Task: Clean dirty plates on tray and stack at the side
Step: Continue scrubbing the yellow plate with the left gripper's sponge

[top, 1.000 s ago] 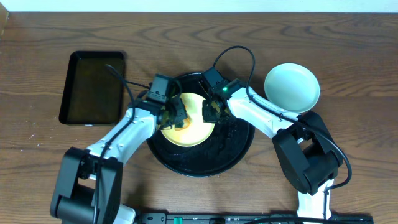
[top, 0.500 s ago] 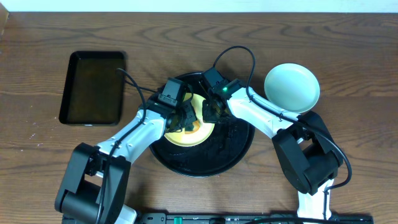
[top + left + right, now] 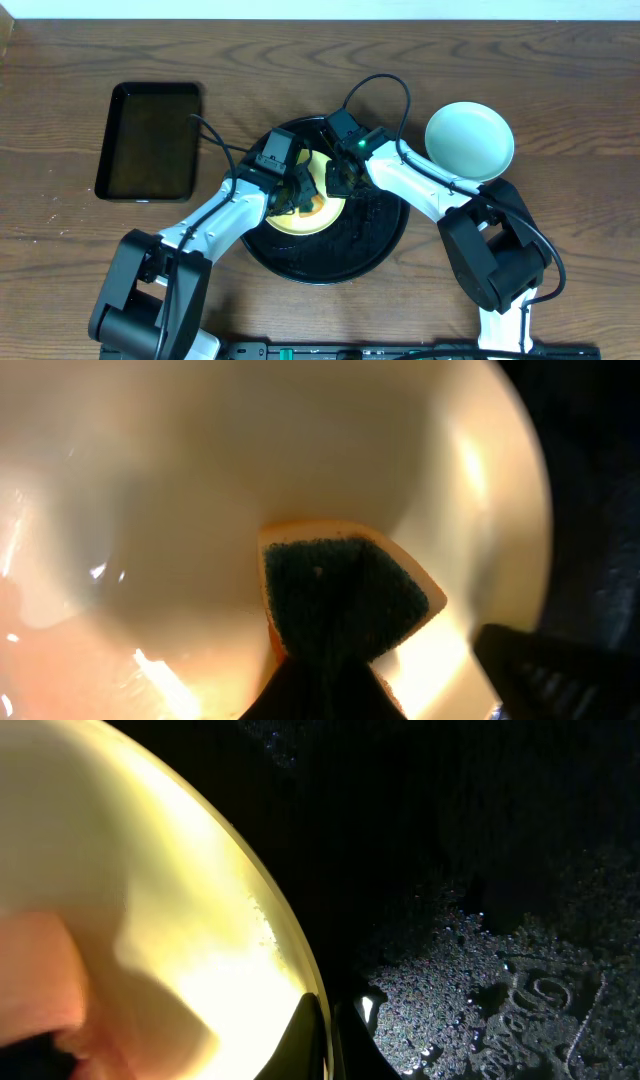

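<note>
A pale yellow plate [image 3: 322, 213] lies in the round black tray [image 3: 330, 272], tipped up on its right side. My left gripper [image 3: 297, 191] is shut on a sponge [image 3: 345, 592] with a dark green face and an orange edge, pressed against the plate's inside [image 3: 200, 480]. An orange-brown sauce smear [image 3: 40, 660] shows at the lower left of the left wrist view. My right gripper [image 3: 340, 178] is shut on the plate's rim [image 3: 300, 970], one finger on each side of it. A mint-blue plate [image 3: 470, 140] sits on the table to the right of the tray.
A rectangular black tray [image 3: 150, 140] lies at the left of the wooden table. The round tray's floor [image 3: 480, 970] is wet with droplets. Cables from both arms loop over the tray's far side.
My left gripper has slid the sponge rightward across the yellow plate, toward its right edge. The right gripper and the plate's rim have stayed put.
</note>
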`<state>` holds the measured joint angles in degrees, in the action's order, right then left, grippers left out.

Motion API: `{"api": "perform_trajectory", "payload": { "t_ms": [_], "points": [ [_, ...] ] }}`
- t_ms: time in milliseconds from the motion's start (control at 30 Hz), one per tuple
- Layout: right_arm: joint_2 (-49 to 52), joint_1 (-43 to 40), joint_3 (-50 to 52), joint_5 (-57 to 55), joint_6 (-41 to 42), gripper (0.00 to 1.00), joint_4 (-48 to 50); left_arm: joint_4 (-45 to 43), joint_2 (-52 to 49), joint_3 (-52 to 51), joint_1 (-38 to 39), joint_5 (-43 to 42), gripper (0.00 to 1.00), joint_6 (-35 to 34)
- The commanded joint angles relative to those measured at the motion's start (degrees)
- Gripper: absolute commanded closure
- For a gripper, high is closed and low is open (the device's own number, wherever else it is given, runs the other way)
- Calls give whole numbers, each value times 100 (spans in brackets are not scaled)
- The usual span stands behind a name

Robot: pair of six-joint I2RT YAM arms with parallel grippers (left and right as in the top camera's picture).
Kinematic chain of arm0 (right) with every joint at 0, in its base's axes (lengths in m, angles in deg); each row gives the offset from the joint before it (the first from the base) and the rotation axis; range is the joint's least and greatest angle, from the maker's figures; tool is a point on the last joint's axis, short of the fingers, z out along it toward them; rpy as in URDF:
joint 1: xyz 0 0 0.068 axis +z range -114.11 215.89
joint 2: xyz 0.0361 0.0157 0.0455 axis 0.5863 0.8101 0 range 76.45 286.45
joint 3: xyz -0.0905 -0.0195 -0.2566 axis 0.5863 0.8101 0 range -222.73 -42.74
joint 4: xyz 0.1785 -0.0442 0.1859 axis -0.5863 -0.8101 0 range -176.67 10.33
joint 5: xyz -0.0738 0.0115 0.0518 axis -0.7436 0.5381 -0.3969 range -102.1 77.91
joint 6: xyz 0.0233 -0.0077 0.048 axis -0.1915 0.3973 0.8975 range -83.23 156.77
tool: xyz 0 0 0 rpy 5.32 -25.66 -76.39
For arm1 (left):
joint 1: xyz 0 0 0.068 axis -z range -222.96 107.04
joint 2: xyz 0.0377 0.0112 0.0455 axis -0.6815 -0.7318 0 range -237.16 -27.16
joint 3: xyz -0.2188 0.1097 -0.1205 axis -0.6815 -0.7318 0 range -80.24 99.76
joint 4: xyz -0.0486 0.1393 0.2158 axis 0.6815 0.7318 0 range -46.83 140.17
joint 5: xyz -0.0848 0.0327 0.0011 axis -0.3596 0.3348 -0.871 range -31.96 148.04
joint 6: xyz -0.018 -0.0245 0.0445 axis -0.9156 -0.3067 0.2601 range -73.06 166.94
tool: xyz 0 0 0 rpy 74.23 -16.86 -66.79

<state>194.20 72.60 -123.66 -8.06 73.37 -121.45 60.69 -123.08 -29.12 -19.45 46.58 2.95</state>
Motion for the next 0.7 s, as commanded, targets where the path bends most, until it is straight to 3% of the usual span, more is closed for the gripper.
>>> {"api": "perform_trajectory", "payload": {
  "t_ms": [0, 300, 667],
  "points": [
    [48, -31, 15, -271, -48, 99, -44, 17, -33, -188, 9, 42, 92, -96],
    [48, -31, 15, -271, -48, 99, -44, -11, -33, -444, 9, 101, 92, -323],
    [48, -31, 15, -275, -48, 99, -129, -7, 46, -426, -7, 94, 92, 549]
  ]
}}
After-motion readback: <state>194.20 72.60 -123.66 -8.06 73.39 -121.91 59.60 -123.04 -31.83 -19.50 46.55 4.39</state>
